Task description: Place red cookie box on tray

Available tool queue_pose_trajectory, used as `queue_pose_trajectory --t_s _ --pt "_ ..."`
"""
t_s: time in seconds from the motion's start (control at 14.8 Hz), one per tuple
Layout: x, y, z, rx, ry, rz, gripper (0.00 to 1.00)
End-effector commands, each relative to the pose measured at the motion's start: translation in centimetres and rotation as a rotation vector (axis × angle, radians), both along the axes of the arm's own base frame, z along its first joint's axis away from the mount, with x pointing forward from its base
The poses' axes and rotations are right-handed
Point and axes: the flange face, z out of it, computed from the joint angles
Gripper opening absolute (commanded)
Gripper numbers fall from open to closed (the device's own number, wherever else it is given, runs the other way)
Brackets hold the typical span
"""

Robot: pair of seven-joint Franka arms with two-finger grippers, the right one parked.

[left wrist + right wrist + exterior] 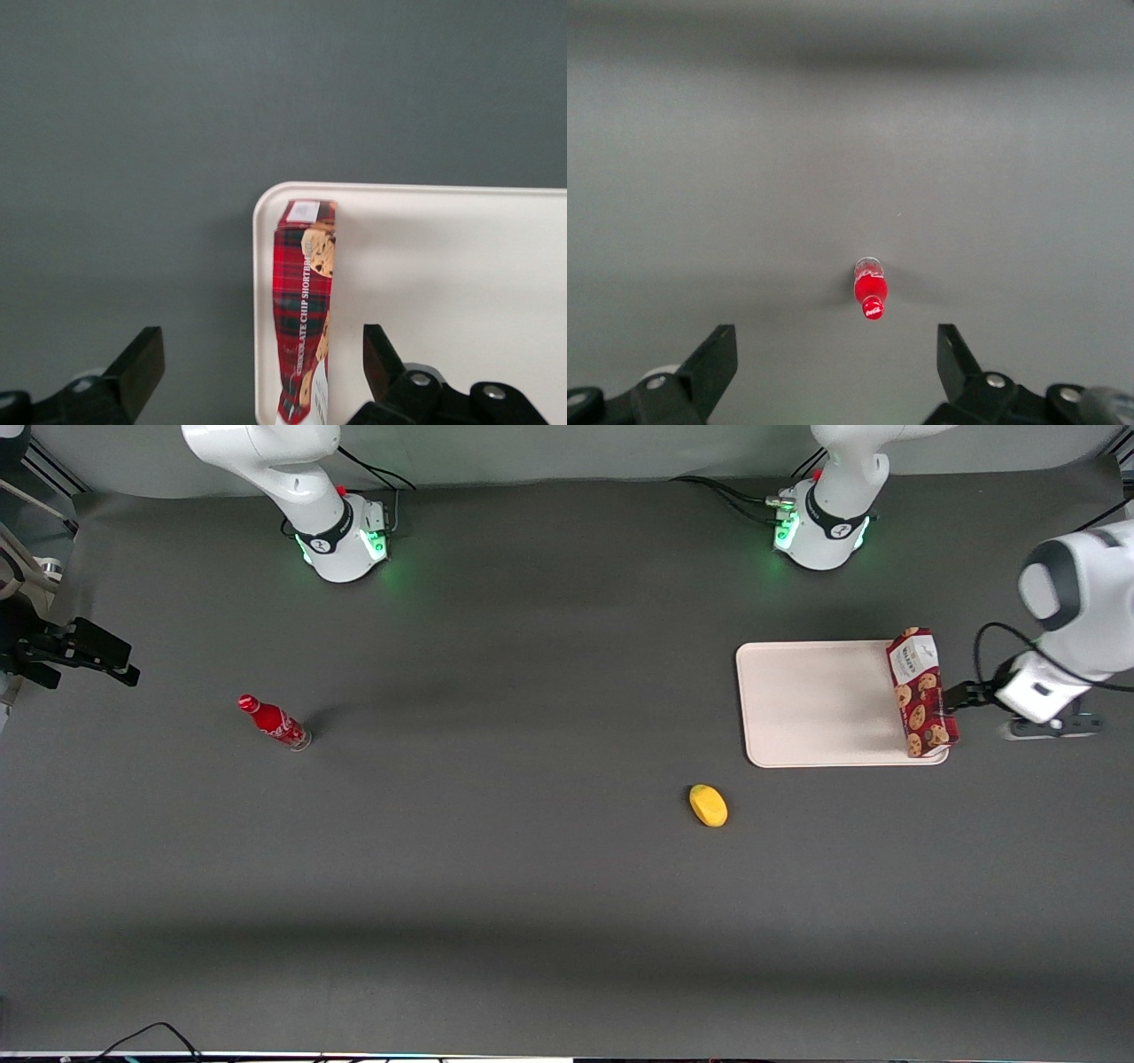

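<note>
Wide apart, the jaws of the left arm's gripper (259, 363) stand open with nothing clamped between them. Straight out ahead of the gap stands the red cookie box (304, 305), up on its long narrow edge, well below the two fingers (140, 363) and clear of both. Moving outward, the box sits on the tray (443, 266), hard against the rim at the tray's short end closest to the jaws. From the front, the same story: the red cookie box (921, 691) stands along that edge of the tray (815, 704), with the gripper (957, 697) raised beside it, toward the working arm's end of the table.

Judging by that, the placing looks all but done, and the step in hand is getting clear cleanly. A slim carton balanced on edge should tip easily, and it is right at the rim, so the safe play is to keep the raised jaws clear of the box, still spread, with no dip that could brush a face. The fingertips have already lifted clear of the box.

Further out on the table (496, 886) lie a yellow object (708, 805) and a red soda bottle (274, 723), well apart from the action.
</note>
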Motion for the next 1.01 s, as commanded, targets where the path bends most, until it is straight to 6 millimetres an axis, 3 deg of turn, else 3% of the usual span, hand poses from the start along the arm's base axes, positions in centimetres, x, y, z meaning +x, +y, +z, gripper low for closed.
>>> queue_pose_trajectory --t_s 0.0,0.2,0.47,0.67,0.94 --pt "4.2 -2.2 10.2 0.011 0.012 -0.018 1.0" --pt "6.3 -4.4 17.6 0.018 -0.027 -0.018 1.0" --pt "7.0 -9.2 23.7 0.023 -0.043 -0.079 1.0" --pt "6.4 -11.1 25.7 -0.03 -0.007 -0.102 1.0" --pt "6.2 -11.7 25.9 -0.063 0.001 -0.123 1.0"
